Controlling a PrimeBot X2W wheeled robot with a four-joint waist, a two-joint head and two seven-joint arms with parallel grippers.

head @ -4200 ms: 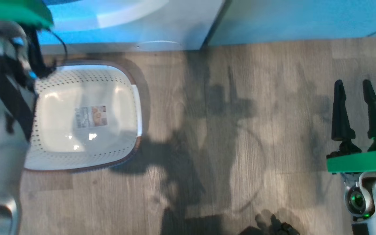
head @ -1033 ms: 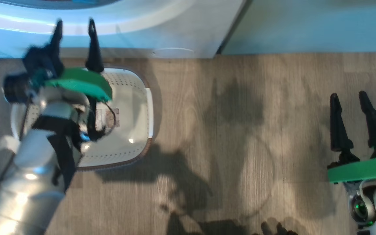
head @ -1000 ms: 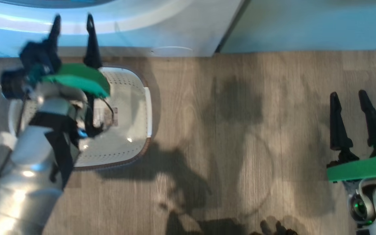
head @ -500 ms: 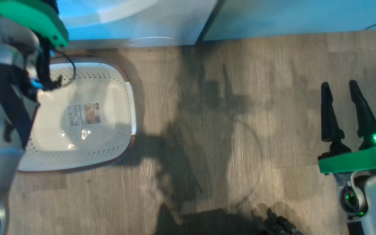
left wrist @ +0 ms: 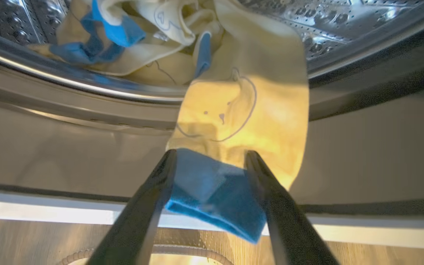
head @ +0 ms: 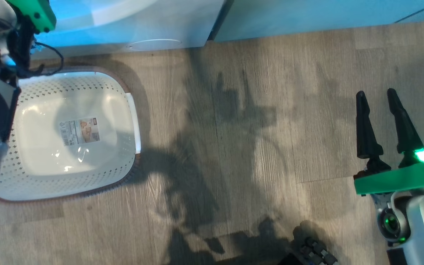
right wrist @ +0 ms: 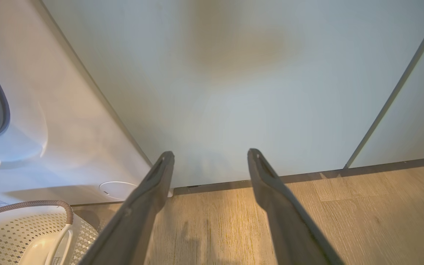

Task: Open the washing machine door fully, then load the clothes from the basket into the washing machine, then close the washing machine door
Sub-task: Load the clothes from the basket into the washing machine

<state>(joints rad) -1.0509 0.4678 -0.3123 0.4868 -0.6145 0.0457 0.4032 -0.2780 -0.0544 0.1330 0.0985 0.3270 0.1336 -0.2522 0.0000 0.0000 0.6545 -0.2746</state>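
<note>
Loading, near its end: basket [head: 68, 86] empty, frame left; clothes [left wrist: 241, 110] in drum [left wrist: 326, 22], one piece hanging out between wide-open left gripper [left wrist: 211, 154]. Right gripper [head: 375, 94] wide, idle. Next, likely: tuck in, shut door.

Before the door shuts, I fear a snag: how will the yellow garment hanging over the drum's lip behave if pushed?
Probably floppy: the yellow garment drapes limply over the drum's lip, so a push would likely bunch it. It looks thin, so likely light. Its blue cuff, hanging between the open left gripper's fingers, may flop back out.
</note>
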